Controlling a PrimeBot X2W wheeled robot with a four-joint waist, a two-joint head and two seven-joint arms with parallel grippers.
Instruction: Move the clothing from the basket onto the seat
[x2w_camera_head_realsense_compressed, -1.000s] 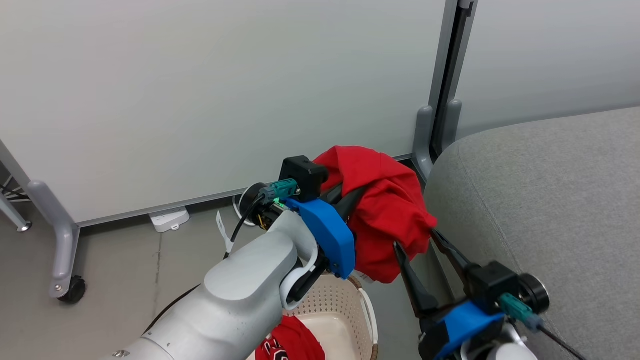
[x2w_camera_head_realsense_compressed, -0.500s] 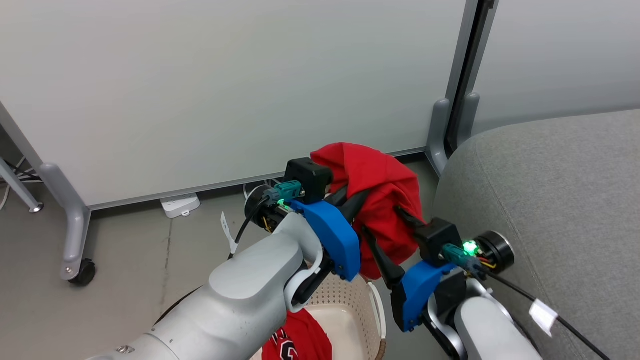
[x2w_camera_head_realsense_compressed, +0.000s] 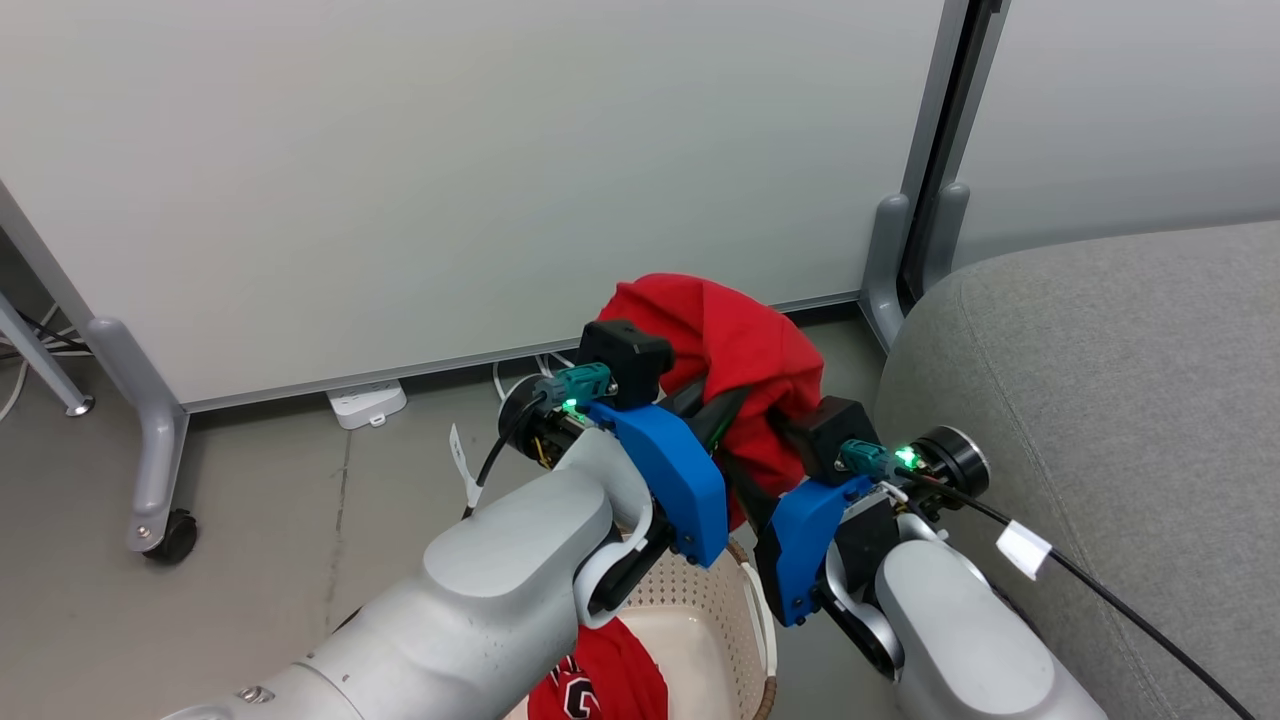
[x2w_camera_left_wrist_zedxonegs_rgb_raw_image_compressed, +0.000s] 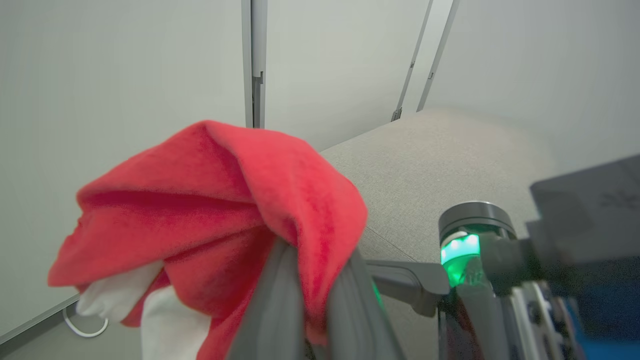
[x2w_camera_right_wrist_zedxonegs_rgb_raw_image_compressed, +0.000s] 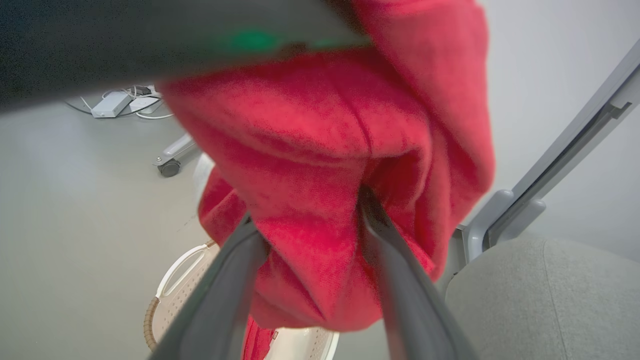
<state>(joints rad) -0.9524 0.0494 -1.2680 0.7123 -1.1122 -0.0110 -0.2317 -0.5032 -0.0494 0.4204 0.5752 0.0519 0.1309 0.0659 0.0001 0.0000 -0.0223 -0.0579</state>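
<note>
Left pincer (x2w_camera_left_wrist_zedxonegs_rgb_raw_image_compressed: 316, 260) clenched on the plain red garment (x2w_camera_head_realsense_compressed: 745, 350): bunched, long axis near vertical, loose end hanging down above the basket (x2w_camera_head_realsense_compressed: 700, 600) (jersey (x2w_camera_head_realsense_compressed: 610, 680) inside), beside the seat (x2w_camera_head_realsense_compressed: 1100, 400). Right pincer (x2w_camera_right_wrist_zedxonegs_rgb_raw_image_compressed: 310, 220) parted, fingers (x2w_camera_right_wrist_zedxonegs_rgb_raw_image_compressed: 235, 280) straddling the cloth.

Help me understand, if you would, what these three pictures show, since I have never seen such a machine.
It is a wheeled robot with two arms, each ending in a two-fingered gripper. One picture looks down from its head; the others look along each gripper's fingers. The left gripper pinches a red garment aloft. The right gripper has its fingers either side of the same cloth; whether it pinches is unclear. Below, on the floor, a basket holds a red jersey. A grey sofa cushion is on the right.
</note>
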